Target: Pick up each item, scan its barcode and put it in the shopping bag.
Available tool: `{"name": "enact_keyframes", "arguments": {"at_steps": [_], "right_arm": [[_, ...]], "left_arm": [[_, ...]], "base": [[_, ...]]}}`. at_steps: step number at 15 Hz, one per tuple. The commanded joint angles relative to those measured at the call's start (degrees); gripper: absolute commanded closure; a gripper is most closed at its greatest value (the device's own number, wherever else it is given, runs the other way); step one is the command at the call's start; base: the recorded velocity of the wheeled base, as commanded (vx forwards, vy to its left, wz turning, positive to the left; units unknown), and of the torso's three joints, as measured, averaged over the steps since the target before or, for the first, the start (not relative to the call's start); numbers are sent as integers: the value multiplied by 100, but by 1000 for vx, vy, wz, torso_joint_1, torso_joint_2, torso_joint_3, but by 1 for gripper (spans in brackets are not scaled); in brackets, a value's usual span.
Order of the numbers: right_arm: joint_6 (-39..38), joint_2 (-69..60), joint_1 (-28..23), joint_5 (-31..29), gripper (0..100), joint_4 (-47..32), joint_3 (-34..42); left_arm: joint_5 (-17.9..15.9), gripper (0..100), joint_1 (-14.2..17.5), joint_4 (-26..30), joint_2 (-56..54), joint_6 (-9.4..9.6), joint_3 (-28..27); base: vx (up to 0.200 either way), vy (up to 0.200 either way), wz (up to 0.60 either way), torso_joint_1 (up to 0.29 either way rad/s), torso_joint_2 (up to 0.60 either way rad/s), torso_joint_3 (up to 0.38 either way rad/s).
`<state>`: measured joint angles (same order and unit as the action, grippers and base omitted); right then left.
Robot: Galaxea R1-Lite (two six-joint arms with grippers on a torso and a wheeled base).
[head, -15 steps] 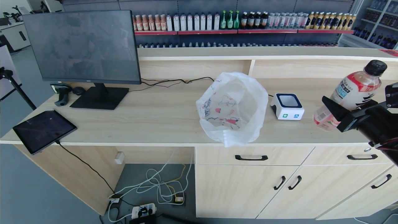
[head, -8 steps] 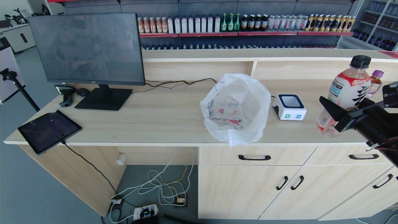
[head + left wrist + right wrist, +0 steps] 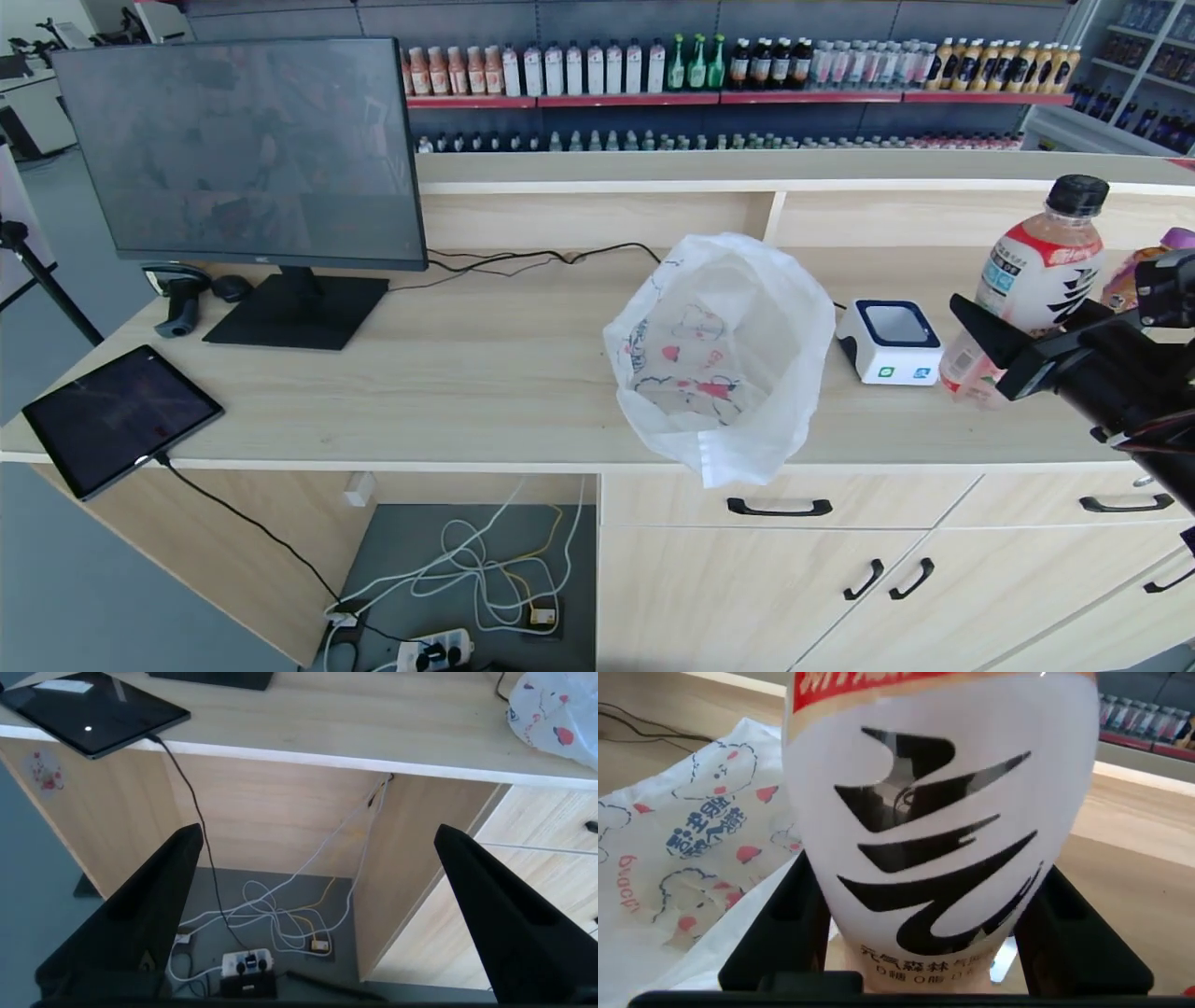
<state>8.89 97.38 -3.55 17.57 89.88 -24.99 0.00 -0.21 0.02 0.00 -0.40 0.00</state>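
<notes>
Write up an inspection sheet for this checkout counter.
Surface: wooden counter, drawers underneath.
Job's things: bottle held in the right claw beside the scanner; shopping bag open, left of the scanner; second bottle behind.
Clutter: monitor, tablet, handheld scanner, mouse.
Claws: right claw shut on bottle; left claw open, holding nothing, low before the counter.
Cables: leads behind the monitor; tangle and power strip on floor.
Surroundings: shelves of drinks.
</notes>
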Motion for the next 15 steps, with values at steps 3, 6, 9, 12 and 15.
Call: {"name": "enact_keyframes", "arguments": {"at_steps": [3, 6, 9, 12, 15], "right_arm": [[-1, 88, -14, 1, 100, 12, -41], [-45, 510, 56, 1, 100, 12, -902], [-106, 879, 531, 1, 100, 12, -1368], [-247, 1248, 1005, 1, 100, 12, -1852], [-353, 1600, 1629, -8, 100, 12, -2326]], "left_arm": [[0, 0, 3, -2, 0, -13, 0], [0, 0, 3, -2, 0, -13, 0], [0, 0, 3, -2, 0, -13, 0], [0, 0, 3, -2, 0, -13, 0], [0, 0, 3, -2, 0, -13, 0]], "base": [[0, 0, 0, 0, 0, 0], [0, 0, 0, 0, 0, 0], [0, 0, 0, 0, 0, 0], [0, 0, 0, 0, 0, 0], [0, 0, 0, 0, 0, 0]]}}
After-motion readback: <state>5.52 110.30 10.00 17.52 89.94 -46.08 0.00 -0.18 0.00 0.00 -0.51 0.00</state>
